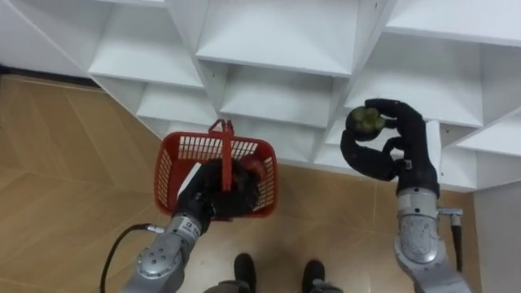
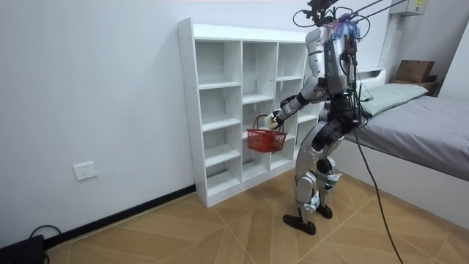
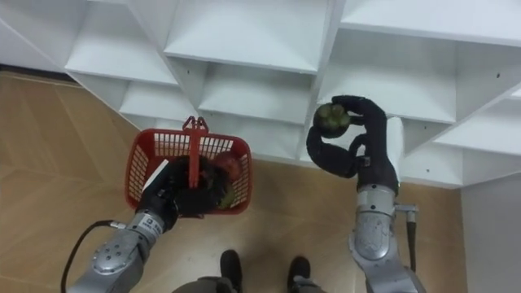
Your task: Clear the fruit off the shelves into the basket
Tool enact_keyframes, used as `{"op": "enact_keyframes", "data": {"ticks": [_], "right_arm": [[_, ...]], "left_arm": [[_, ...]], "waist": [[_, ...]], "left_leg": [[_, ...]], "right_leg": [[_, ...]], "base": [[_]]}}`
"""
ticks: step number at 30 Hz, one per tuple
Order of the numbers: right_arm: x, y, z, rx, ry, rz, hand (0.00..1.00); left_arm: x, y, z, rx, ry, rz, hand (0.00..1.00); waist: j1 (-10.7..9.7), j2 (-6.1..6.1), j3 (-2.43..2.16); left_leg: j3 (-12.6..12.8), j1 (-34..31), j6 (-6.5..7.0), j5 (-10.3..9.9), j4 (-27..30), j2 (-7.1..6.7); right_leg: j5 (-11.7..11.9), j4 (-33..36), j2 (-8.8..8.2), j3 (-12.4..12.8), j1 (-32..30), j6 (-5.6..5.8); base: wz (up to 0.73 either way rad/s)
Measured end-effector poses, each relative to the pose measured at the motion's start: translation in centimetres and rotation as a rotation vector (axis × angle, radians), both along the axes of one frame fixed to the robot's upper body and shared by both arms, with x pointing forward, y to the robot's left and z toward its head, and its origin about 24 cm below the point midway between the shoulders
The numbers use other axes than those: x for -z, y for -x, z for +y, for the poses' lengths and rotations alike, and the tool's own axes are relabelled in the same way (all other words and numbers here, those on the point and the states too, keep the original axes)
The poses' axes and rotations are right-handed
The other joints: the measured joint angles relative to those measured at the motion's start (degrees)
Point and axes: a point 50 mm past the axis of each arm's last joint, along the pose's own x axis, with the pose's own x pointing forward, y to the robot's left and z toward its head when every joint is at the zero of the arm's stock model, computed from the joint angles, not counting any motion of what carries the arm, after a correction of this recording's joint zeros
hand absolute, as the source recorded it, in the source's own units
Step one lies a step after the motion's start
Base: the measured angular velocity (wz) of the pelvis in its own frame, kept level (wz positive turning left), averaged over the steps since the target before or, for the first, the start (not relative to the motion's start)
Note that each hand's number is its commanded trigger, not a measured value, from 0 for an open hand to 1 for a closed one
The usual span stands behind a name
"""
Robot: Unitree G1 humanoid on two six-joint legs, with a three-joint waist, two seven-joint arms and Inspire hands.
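Right hand: the right hand (image 1: 384, 159) is curled round a green fruit (image 1: 365, 120), lifted in front of the white closet (image 1: 269, 49), right of the basket and well apart from it.
Why so: raised and clear of the shelves, the fruit looks ready to be carried left and lowered into the basket.
Left hand: the left hand (image 1: 213, 195) is clenched on the handle (image 1: 225, 150) of the red basket (image 1: 167, 167), which hangs from it just in front of the closet's lower shelves.
Why so: held level, close to the shelves and beside the other hand, so I reckon the drop will be short.
Basket contents: a red fruit (image 1: 251, 168) lies inside, partly hidden by the hand.
Closet: open white compartments, those in view bare.
Floor: wooden herringbone boards (image 1: 65, 163).
Room: the robot stands upright facing the closet; a bed (image 2: 432, 117) lies behind it, and a wall socket (image 2: 86, 171) sits low on the wall at far left.
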Motion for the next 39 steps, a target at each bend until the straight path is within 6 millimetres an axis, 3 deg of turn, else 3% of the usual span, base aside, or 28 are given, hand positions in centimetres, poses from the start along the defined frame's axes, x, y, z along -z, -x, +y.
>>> {"op": "enact_keyframes", "data": {"ticks": [19,30,39], "right_arm": [[0.6,1.5,2.8,-0.201,-0.035,0.061,1.00],[0.9,2.3,5.6,-0.375,-0.001,0.106,1.00],[1.3,2.7,6.3,-0.423,-0.011,0.134,1.00]], "left_arm": [[0.4,1.2,0.0,-0.003,0.018,0.019,1.00],[0.7,1.8,-1.6,0.043,0.080,0.041,1.00],[0.7,2.0,-2.9,0.099,0.112,0.042,1.00]], "waist": [[-0.94,0.14,-0.09],[-0.58,0.41,-0.16],[-0.63,0.75,-0.18]], "left_leg": [[0.04,0.69,-0.72,0.34,-1.28,0.21],[0.03,0.69,-0.74,0.31,-1.29,0.26],[0.02,0.68,-0.78,0.29,-1.25,0.30]], "right_leg": [[0.16,-0.67,0.82,1.18,0.03,-0.30],[0.17,-0.96,0.89,1.10,0.24,-0.31],[0.16,-0.87,0.93,1.11,0.16,-0.32]], "base": [[-0.01],[0.00],[0.00]]}}
